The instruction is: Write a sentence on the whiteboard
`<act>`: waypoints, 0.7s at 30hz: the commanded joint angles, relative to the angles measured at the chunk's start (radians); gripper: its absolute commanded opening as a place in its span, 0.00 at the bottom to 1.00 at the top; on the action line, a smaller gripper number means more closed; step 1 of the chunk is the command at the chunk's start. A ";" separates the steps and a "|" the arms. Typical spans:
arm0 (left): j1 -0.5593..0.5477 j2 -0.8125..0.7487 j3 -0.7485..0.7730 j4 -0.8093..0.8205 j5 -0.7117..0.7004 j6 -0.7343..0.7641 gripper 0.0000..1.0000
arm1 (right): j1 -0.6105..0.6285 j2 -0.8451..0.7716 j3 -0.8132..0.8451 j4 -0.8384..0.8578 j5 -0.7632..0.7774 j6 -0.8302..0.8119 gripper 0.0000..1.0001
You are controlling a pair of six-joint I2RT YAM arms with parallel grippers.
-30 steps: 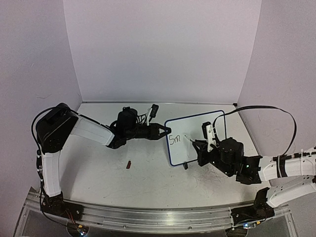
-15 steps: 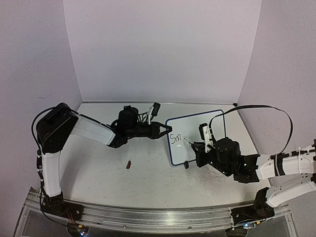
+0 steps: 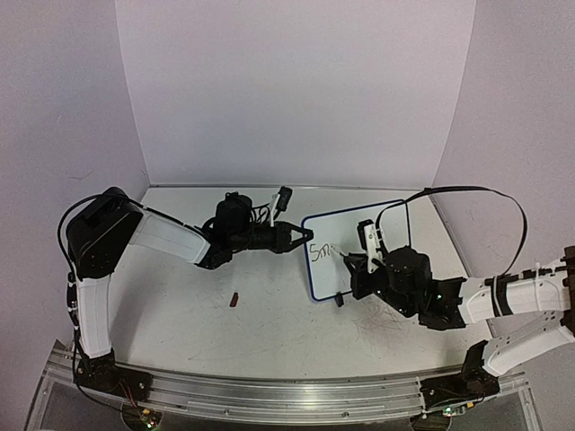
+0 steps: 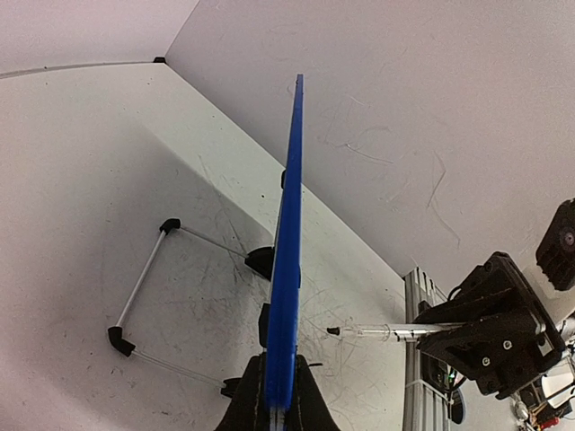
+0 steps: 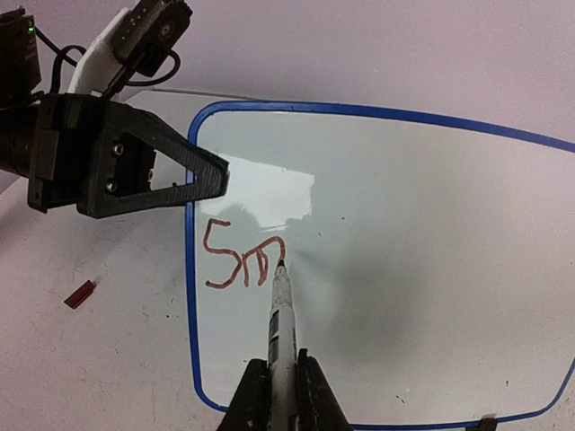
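Black plastic fingers of the right pincer (image 5: pixel 280 364) are pressed together on a slim white marker pen (image 5: pixel 279 310) with a dark tip, which juts forward from between them. Just ahead of this pincer, the tip meets the small rectangular white board (image 5: pixel 404 269), which has a thin blue frame and rounded corners. It touches at the end of the thin reddish handwritten marks (image 5: pixel 243 265), which read "Sm". These marks sit ahead and slightly left of the right pincer, close to the board's left edge. Further ahead and to the left, the left pincer (image 4: pixel 277 395), also black, pinches that left edge of the frame between its jaws; its wrist camera sees the board edge-on. Beyond the left pincer, behind the board, a thin wire stand (image 4: pixel 144 301) with black corner caps rests on the scuffed white table (image 4: pixel 81 180). A small red-brown oblong piece (image 5: pixel 79 294) lies on the table to the left of the right pincer, apart from the board.
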 commanded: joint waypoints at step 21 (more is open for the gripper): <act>0.000 -0.014 0.000 -0.009 -0.019 0.020 0.00 | -0.005 0.097 0.083 0.087 0.081 -0.027 0.00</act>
